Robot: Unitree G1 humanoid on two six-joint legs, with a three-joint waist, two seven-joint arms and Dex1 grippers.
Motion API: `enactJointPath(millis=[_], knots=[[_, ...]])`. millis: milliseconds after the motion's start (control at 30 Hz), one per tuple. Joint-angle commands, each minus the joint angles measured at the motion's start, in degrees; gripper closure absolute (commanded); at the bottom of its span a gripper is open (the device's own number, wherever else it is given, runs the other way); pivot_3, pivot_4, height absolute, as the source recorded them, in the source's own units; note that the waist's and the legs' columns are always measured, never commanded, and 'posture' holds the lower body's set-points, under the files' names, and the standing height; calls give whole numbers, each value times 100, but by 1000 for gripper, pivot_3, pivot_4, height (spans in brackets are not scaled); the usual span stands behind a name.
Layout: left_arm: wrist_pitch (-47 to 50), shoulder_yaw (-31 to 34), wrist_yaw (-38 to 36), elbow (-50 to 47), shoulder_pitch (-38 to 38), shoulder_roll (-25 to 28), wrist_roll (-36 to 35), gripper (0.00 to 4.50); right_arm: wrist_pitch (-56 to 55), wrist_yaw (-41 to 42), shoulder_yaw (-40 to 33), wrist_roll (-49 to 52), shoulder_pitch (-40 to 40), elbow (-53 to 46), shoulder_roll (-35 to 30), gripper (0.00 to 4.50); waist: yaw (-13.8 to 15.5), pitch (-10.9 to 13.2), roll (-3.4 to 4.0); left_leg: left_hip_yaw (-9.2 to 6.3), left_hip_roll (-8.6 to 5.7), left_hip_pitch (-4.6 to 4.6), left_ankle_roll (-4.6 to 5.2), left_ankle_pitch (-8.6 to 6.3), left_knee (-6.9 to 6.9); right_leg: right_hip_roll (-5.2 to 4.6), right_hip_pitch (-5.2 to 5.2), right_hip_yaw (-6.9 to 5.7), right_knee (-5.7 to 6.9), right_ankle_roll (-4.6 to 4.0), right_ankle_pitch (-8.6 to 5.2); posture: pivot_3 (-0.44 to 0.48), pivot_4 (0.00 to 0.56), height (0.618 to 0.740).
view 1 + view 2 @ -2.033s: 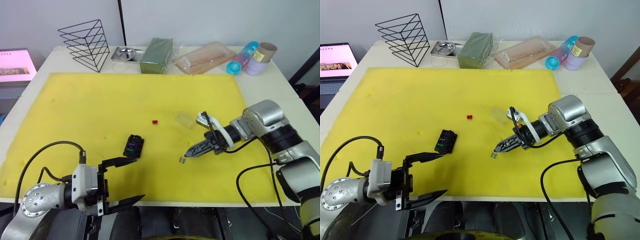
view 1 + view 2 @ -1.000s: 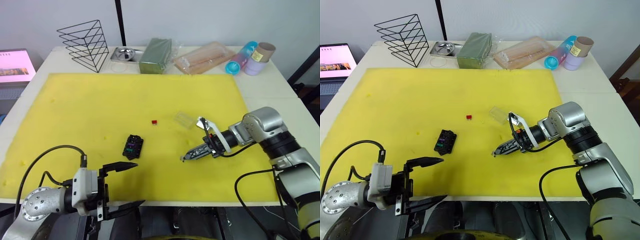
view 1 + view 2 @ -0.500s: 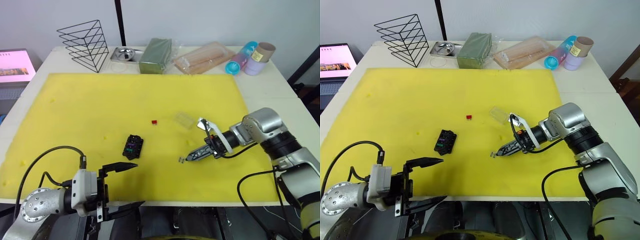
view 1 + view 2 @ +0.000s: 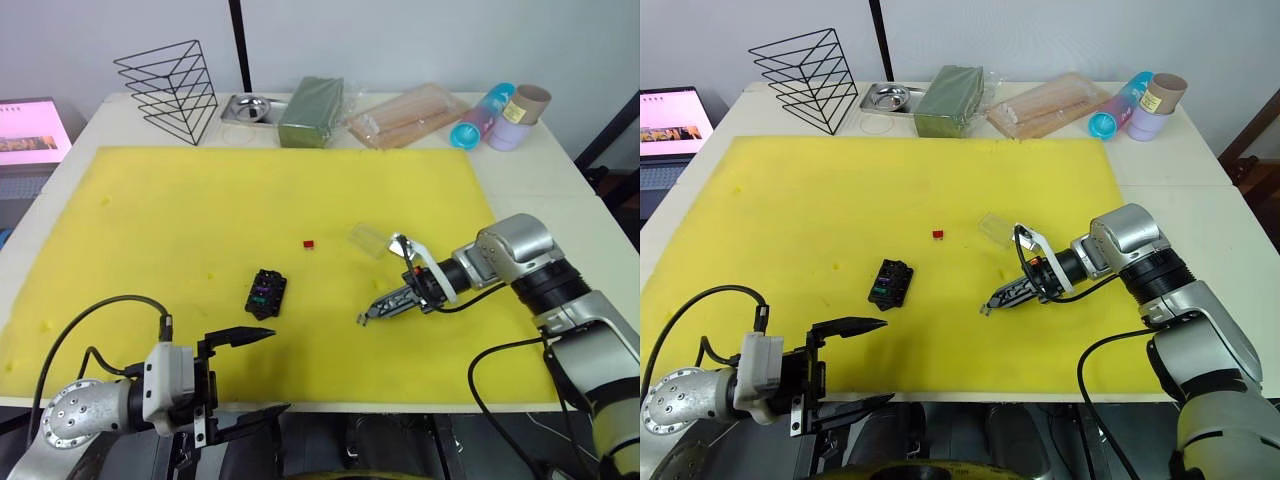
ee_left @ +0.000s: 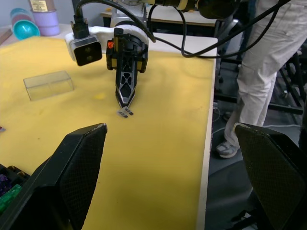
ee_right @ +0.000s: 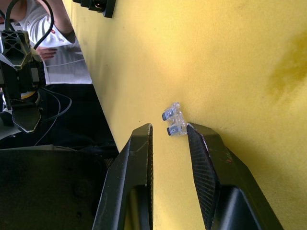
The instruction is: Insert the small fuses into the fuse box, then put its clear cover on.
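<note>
right gripper (image 6: 169, 136) slightly open, empty, at pale grey fuse (image 6: 173, 119) | left gripper (image 4: 255, 372) wide open, empty

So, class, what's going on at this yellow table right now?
The right pincer, slightly open, is closing in on a tiny pale grey blade fuse lying on the yellow foam mat. The small black slotted fuse box and small clear rectangular cover lie apart, untouched. The left pincer waits open at the mat's near edge.

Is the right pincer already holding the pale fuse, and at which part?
Nothing is held yet. The right pincer is open, with the pale grey fuse lying on the yellow mat just beyond its fingertips. The left pincer is open and empty.
</note>
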Motion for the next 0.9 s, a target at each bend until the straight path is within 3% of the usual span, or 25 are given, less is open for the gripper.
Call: enactJointPath(millis=[33, 833, 900], knots=[[-42, 7, 8, -96, -12, 22, -23, 0, -67, 33, -62, -37, 12, -54, -20, 3376, 0, 0, 0, 0, 0, 0, 0, 0, 0, 0, 0, 0, 0, 0, 0, 0, 150, 740], [63, -69, 91, -176, -229, 34, -5, 0, -296, 52, -57, -177, 210, 53, 307, 3376, -13, -3, -5, -4, 4, 9, 0, 0, -1, 5, 8, -1, 1, 0, 0, 0, 150, 740], [69, -93, 124, -198, -230, 28, 3, 0, -355, 9, -48, -252, 245, 74, 323, 3689, -13, -5, -8, -4, 4, 10, 0, 0, -1, 5, 9, -1, 1, 0, 0, 0, 150, 740]])
